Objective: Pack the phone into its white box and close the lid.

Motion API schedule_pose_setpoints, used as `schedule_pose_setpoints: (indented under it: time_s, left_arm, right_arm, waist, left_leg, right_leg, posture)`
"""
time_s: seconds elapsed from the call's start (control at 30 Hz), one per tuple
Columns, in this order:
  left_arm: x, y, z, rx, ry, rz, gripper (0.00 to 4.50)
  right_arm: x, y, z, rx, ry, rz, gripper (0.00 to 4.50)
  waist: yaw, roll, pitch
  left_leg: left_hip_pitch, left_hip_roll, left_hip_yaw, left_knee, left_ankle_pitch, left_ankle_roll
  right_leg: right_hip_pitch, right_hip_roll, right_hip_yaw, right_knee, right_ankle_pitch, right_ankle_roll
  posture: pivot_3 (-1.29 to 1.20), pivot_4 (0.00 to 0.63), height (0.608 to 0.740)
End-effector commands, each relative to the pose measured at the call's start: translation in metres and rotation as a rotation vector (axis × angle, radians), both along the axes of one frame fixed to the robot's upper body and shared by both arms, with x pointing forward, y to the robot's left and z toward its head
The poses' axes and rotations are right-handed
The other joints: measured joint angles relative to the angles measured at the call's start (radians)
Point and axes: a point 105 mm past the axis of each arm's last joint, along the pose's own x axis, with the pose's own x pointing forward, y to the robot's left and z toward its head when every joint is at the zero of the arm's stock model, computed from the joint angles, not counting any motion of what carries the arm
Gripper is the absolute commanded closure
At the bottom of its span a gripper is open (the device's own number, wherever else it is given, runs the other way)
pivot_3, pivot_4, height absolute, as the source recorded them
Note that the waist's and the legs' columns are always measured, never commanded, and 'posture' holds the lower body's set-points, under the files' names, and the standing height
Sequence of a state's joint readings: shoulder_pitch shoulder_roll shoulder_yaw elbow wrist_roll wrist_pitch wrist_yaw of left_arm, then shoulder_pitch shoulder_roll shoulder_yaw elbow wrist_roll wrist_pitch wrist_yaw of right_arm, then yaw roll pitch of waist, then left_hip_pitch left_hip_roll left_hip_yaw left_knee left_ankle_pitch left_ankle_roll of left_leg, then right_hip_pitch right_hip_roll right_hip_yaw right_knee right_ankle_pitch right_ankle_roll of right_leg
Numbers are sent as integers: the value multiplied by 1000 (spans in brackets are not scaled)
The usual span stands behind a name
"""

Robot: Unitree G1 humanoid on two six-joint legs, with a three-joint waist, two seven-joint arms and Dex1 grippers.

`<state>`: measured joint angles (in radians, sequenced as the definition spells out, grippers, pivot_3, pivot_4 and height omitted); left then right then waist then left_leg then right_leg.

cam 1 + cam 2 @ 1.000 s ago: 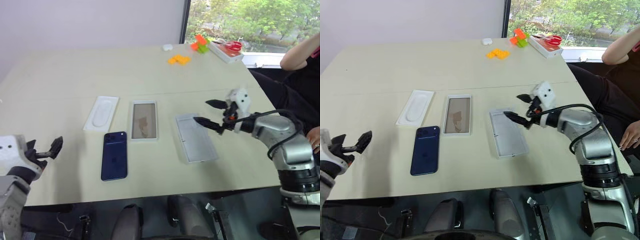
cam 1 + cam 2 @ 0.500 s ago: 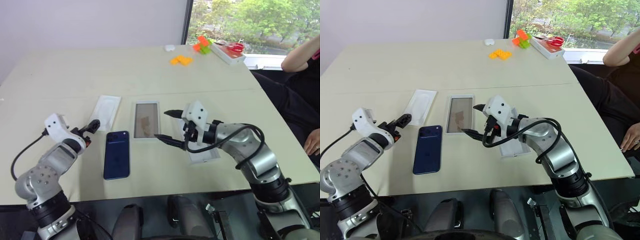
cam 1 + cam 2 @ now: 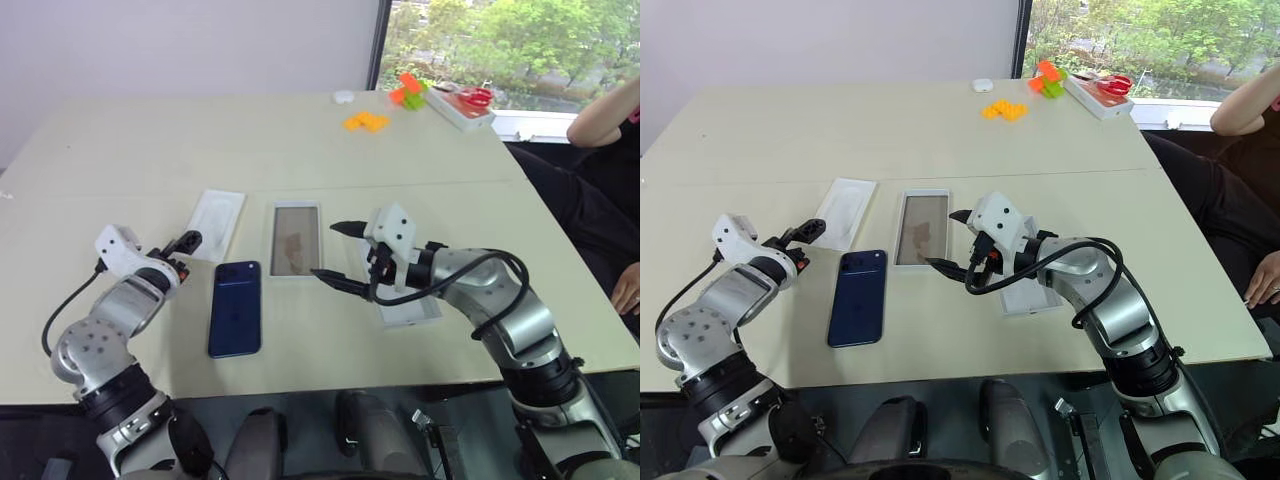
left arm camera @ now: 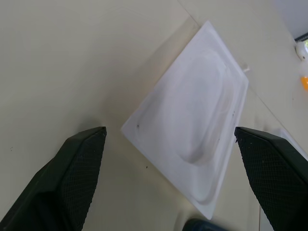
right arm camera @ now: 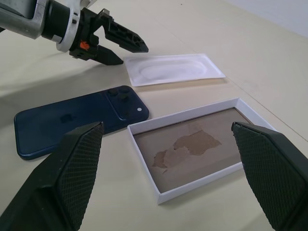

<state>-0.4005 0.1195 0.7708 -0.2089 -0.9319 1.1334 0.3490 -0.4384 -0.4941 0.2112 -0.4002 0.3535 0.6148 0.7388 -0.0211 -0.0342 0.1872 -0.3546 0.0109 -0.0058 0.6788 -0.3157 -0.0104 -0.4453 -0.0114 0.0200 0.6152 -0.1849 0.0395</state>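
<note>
Since a second ago both arms swung in toward the phone (image 3: 235, 309): left gripper (image 3: 178, 248) wide, just left of it; right gripper (image 3: 333, 254) wide and empty, right of it, over the white box (image 3: 293, 240). Phone flat, unpacked; left grasp of the white insert comes next.

Flat white insert (image 4: 192, 144) with oval recess lies tilted on beige table (image 4: 72, 62). Left gripper (image 4: 173, 183) fingers (image 4: 72, 178) spread wide apart either side of insert's near corner, holding nothing. Dark blue sliver, likely the phone (image 4: 204, 225), just past insert's lower edge.
</note>
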Motion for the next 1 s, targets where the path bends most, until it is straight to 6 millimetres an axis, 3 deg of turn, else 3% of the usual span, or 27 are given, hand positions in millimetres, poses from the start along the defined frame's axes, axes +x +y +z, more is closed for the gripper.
schedule_pose_setpoints:
  time_s: [0.03, 0.2, 0.7, 0.87, 1.0]
  left_arm:
    - [2, 1, 5, -43, -30, 14, 1705]
    - [2, -2, 6, -90, -44, 12, 4263]
    - [-10, 1, 21, -305, -187, 58, 4388]
    - [-24, -15, 38, -393, -287, -6, 4388]
    - [-36, -42, 50, -419, -304, -96, 4388]
  right_arm:
    - [-7, 5, 9, 11, -46, 26, 0]
    - [-8, 4, 8, 8, -43, 24, 0]
    - [-11, 4, 7, 4, -36, 30, 0]
    - [-12, 3, 7, 1, -33, 32, 0]
    - [-13, 2, 5, -2, -30, 35, 0]
  waist:
    - [5, 0, 0]
    - [8, 0, 0]
    - [9, 0, 0]
    - [9, -1, 0]
    - [9, -1, 0]
  left_leg:
    - [0, 0, 0, 0, 0, 0]
    - [-1, 0, 0, 0, 0, 0]
    - [-1, 0, -1, 0, 0, 0]
    - [-1, 0, 0, 0, 0, 0]
    - [-1, 0, 0, 0, 0, 0]
  right_leg:
    - [0, 0, 0, 0, 0, 0]
    - [0, 0, 0, -1, 0, 0]
    - [1, -1, -1, -1, -1, -2]
    - [1, -1, -1, -2, -2, -3]
    - [1, -1, -1, -2, -2, -3]
  posture:
    - [0, 150, 739]
    - [0, 150, 739]
    - [0, 150, 739]
    - [0, 150, 739]
    - [0, 150, 739]
